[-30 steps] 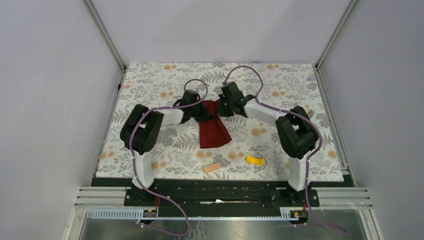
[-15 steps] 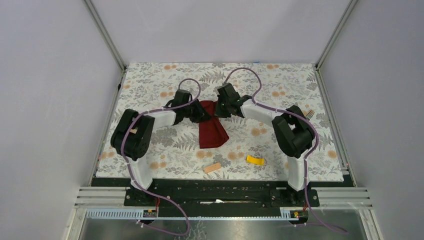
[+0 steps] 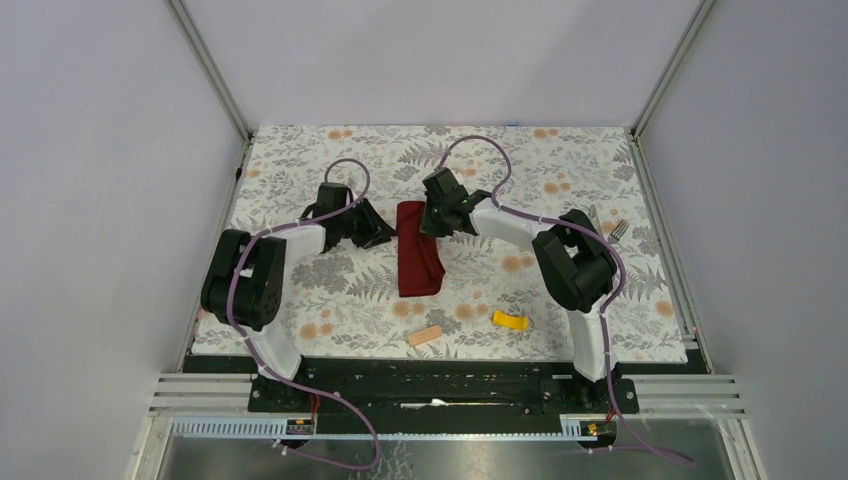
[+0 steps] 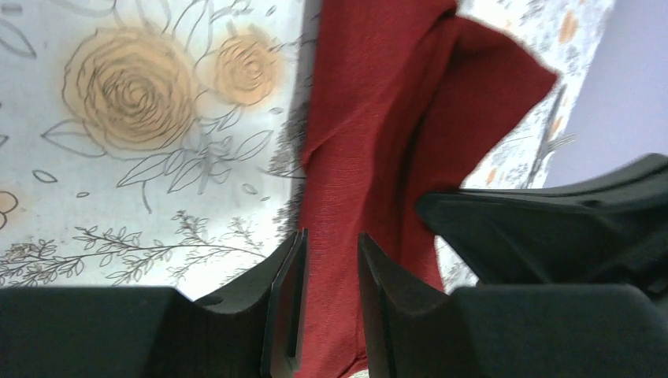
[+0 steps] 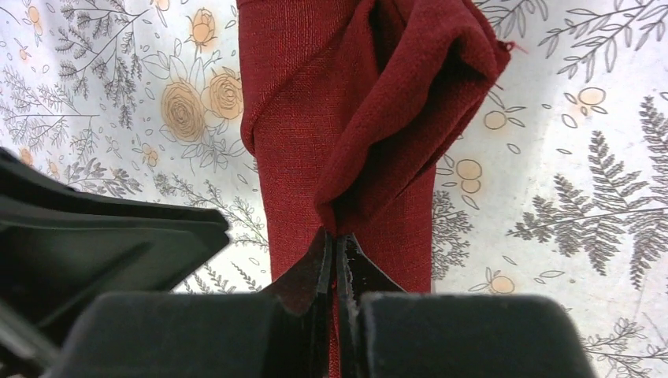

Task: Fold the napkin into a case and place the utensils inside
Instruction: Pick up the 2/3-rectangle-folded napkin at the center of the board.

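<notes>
Top external view: the napkin [image 3: 418,255] lies about the middle of the table [image 3: 560,170], folded into a long narrow strip that runs from the far side toward the near edge; the left gripper [image 3: 385,237] sits just beside the strip's far left side, apart from it; the right gripper [image 3: 428,222] is at the strip's far end, on the cloth; the utensils [image 3: 620,228] lie near the right edge of the table, partly hidden behind the right arm, too small to tell knife from fork; a tan block [image 3: 425,335] and a yellow block [image 3: 511,321] lie well apart from the napkin, near the near edge. Left wrist view: the left gripper [image 4: 327,303] has its jaws a narrow way apart with nothing pinched between them; the napkin [image 4: 394,142] shows through the gap, lying on the table beyond. Right wrist view: the right gripper [image 5: 337,246] has its jaws closed tight on a loose fold of the napkin [image 5: 315,94], which rises off the strip and drapes down to its right side.
</notes>
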Tool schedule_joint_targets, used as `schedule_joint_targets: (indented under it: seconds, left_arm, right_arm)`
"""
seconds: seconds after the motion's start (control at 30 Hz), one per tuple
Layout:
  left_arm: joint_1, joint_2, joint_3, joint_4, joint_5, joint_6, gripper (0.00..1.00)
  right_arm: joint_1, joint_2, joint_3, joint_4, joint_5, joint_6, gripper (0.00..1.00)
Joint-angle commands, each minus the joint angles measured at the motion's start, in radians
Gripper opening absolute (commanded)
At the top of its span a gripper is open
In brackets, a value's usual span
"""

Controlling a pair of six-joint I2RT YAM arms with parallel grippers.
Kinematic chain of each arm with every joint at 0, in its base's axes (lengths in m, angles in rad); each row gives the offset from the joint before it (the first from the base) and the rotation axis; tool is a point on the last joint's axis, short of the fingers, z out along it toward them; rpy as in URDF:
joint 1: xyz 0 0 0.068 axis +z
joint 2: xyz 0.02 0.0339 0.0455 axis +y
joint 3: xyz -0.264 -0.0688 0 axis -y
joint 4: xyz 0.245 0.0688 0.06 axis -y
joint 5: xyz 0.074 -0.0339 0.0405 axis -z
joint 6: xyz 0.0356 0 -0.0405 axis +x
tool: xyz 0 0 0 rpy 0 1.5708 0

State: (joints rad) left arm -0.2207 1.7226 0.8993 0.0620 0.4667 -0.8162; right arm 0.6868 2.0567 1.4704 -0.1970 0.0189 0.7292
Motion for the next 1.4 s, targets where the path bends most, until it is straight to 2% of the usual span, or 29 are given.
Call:
schedule_joint_targets:
  seconds: [0.0, 0.47, 0.87, 1.03, 1.17, 1.27, 1.37]
  left_arm:
    - [-0.009, 0.051, -0.022, 0.058, 0.022, -0.002, 0.34]
    - [-0.02, 0.105, -0.049, 0.093, 0.001, -0.015, 0.17]
    - [-0.02, 0.08, -0.056, 0.081, -0.027, -0.008, 0.13]
    - [-0.02, 0.056, -0.071, 0.074, -0.034, -0.009, 0.13]
    - [-0.01, 0.021, -0.102, 0.068, -0.035, -0.009, 0.14]
    - [0.011, -0.021, -0.128, 0.058, -0.022, 0.001, 0.2]
    - [0.029, -0.074, -0.16, 0.051, -0.005, 0.013, 0.31]
  right_arm:
    - [0.034, 0.024, 0.073, -0.024, 0.055, 0.011, 0.0]
    - [0.106, 0.121, 0.182, -0.058, 0.084, 0.029, 0.0]
    - [0.13, 0.155, 0.171, 0.002, 0.061, 0.05, 0.0]
    - [0.127, 0.159, 0.121, 0.094, 0.002, 0.066, 0.0]
    - [0.115, 0.12, 0.02, 0.229, -0.051, 0.075, 0.03]
    - [0.102, 0.096, -0.052, 0.314, -0.093, 0.082, 0.06]
    - [0.085, 0.091, -0.099, 0.372, -0.131, 0.087, 0.06]
